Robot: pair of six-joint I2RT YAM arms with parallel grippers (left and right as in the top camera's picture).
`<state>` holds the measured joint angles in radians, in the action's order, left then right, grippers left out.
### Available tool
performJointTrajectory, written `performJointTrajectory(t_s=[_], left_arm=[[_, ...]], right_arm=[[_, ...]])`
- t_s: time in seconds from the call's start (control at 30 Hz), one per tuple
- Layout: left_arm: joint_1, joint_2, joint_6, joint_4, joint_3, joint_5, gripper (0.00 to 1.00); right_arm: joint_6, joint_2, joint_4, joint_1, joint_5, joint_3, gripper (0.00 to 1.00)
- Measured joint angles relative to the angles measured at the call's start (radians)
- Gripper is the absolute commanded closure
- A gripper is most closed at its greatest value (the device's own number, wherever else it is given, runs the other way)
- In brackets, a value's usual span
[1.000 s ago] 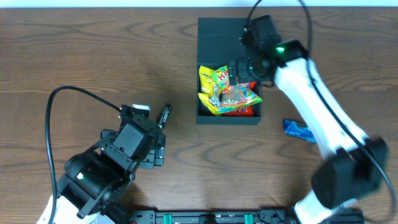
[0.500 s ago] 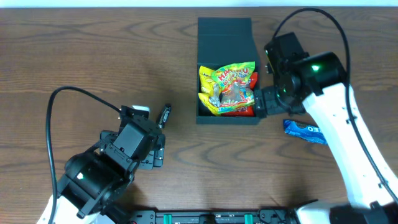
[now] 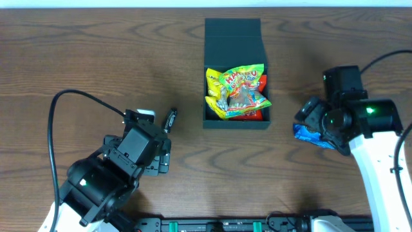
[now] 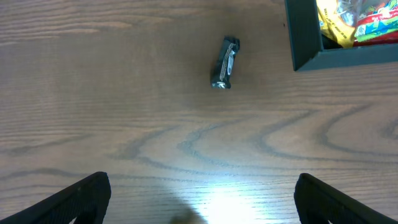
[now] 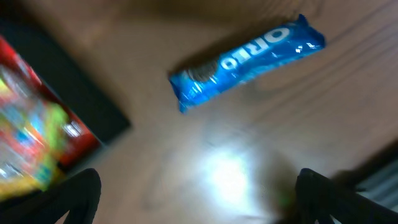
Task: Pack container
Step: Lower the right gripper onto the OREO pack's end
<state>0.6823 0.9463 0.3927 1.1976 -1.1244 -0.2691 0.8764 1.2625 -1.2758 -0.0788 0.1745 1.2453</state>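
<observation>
We see the container (image 3: pixel 233 42) in the overhead's upper centre, its long axis running top to bottom and its lid flap open toward the top edge. Yellow snack packets (image 3: pixel 235 90) and a red packet (image 3: pixel 256 115) fill it. The right gripper (image 5: pixel 199 190), spread wide and empty, hangs to the container's right over a blue Oreo packet (image 5: pixel 245 59). The left gripper (image 4: pixel 202 193), equally open, sits lower left, with a small dark packet (image 4: pixel 224 63) between it and the container.

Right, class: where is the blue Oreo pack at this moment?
In the overhead view the Oreo pack lies on the table right of the container, partly hidden beneath the right hand.
</observation>
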Motion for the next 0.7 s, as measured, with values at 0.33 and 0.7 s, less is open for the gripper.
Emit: performJointTrajectory(t_s=[0.33, 0.7], left_arm=[[0.0, 0.0, 0.0, 0.0, 0.0, 0.0, 0.05], [0.0, 0.0, 0.0, 0.0, 0.0, 0.001, 0.05]], right_arm=[[0.187, 0.011, 0.107, 0.0, 0.036, 0.0, 0.01], [0.653, 0.285, 0.106, 0.057, 0.074, -0.017, 0.01]])
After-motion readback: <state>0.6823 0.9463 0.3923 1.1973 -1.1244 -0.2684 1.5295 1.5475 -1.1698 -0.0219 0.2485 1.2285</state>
